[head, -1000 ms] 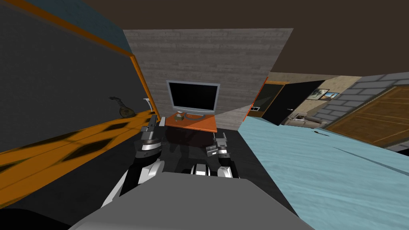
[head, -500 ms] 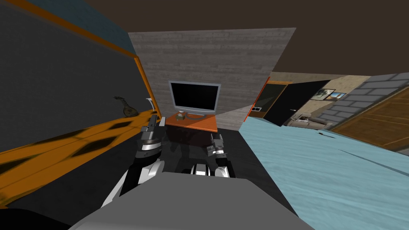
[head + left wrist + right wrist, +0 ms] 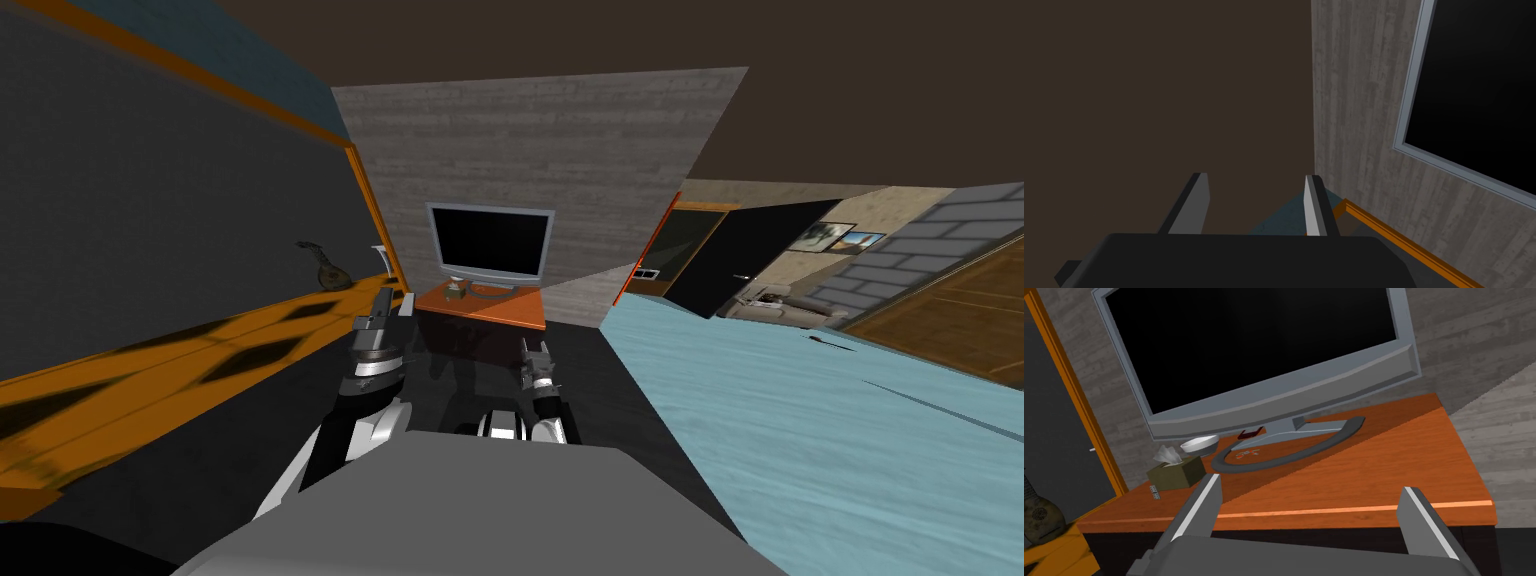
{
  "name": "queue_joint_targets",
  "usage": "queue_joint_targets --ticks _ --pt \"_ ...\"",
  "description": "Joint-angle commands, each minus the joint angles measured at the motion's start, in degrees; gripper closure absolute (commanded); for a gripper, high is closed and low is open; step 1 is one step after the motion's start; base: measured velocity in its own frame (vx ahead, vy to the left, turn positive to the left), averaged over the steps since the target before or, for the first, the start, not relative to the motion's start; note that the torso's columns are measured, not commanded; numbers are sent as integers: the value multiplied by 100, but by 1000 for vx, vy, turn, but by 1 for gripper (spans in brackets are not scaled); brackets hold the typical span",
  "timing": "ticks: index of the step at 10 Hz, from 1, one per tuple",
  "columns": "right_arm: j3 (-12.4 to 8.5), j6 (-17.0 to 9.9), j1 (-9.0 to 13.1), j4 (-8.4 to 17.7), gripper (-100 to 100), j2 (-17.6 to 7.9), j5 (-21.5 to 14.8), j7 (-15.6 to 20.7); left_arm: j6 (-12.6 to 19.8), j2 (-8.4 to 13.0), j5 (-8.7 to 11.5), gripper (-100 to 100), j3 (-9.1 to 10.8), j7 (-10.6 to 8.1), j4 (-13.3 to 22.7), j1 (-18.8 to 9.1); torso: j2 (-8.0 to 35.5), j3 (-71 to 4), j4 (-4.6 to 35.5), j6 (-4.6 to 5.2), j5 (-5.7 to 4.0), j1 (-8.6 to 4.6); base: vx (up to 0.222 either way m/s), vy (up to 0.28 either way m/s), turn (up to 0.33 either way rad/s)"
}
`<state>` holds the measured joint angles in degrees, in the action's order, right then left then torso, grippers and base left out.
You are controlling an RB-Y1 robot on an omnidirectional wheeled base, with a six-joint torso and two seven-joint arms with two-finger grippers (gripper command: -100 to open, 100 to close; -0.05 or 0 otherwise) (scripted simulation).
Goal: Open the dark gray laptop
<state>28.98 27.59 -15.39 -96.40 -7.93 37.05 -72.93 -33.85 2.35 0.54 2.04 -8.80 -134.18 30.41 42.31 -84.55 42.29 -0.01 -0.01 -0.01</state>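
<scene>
Laptop (image 3: pixel 822 341): I take it to be the thin dark sliver lying flat on the light blue floor (image 3: pixel 800 430). It is well off to the right of my right tool and farther out than it. It is too small to tell how its lid stands.

My right tool (image 3: pixel 1311 483) is held low in front of me, its fingers spread wide with nothing between them. My left tool (image 3: pixel 1255 176) is raised to the left of it and points upward, its fingers parted by a narrower gap, also empty.

Just ahead of the right tool runs the near edge of an orange wooden desk (image 3: pixel 1374 458). On it, ahead and to the left of the tool, stands an olive tissue box (image 3: pixel 1176 474). A small white die-like piece (image 3: pixel 1154 490) lies beside the box, near the desk's edge. Just behind the box sits a white bowl (image 3: pixel 1199 445).

Farther in, the curved grey foot (image 3: pixel 1304 447) of a television (image 3: pixel 1249 343) rests on the desk, and a small dark red thing (image 3: pixel 1250 434) lies by the foot's post. The television's screen is black in a grey frame. Left of the desk, a lute-like instrument (image 3: pixel 1038 515) stands by a dark wall.
</scene>
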Motion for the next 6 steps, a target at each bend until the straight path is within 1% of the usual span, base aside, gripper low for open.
queue_joint_targets --ticks 1,2,3,6 --pt "147 -45 49 186 -100 46 155 -425 0 0 0 0 0 0 0 0 -3 -2 -1 2 1 0 -25 -6 31" --pt "220 -72 89 294 -100 84 245 -609 0 0 0 0 0 0 0 0 -7 -4 -2 0 1 2 -38 -11 59" --pt "220 -72 89 294 -100 84 245 -675 0 0 0 0 0 0 0 0 -2 -1 -1 1 1 2 -32 -7 14" --pt "403 -137 186 553 -100 242 469 -1192 0 0 0 0 0 0 0 0 -3 -2 -1 0 1 2 -31 -5 37"
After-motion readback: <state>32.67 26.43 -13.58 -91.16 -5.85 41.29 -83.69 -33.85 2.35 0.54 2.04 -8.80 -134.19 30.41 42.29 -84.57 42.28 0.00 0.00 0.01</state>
